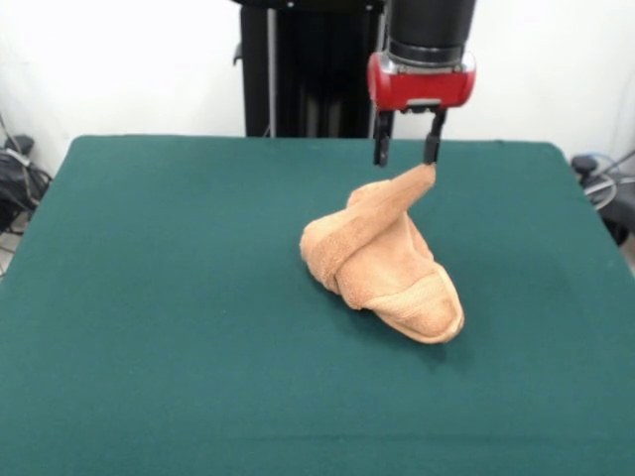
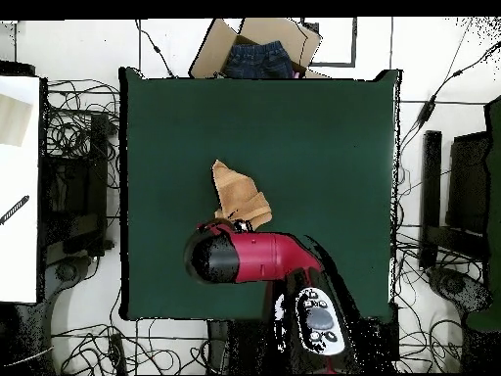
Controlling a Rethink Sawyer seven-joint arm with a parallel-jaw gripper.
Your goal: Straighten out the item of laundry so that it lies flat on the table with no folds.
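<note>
The peach towel [image 1: 382,263] lies bunched and folded on the green table [image 1: 159,297], right of centre in the front view. One corner rises in a peak up to the fingertip on the right in that view. My gripper [image 1: 407,157] hangs just above that peak with its two fingers apart; nothing is clamped between them. In the overhead view the towel [image 2: 240,196] shows as a crumpled wedge near the table's [image 2: 323,137] middle. The arm's red and black head [image 2: 220,257] covers the towel's near end and hides the gripper.
A cardboard box with dark jeans [image 2: 259,54] stands beyond the table's far edge in the overhead view. Cables and black stands surround the table on the floor. The robot's pedestal [image 1: 308,69] stands behind the table.
</note>
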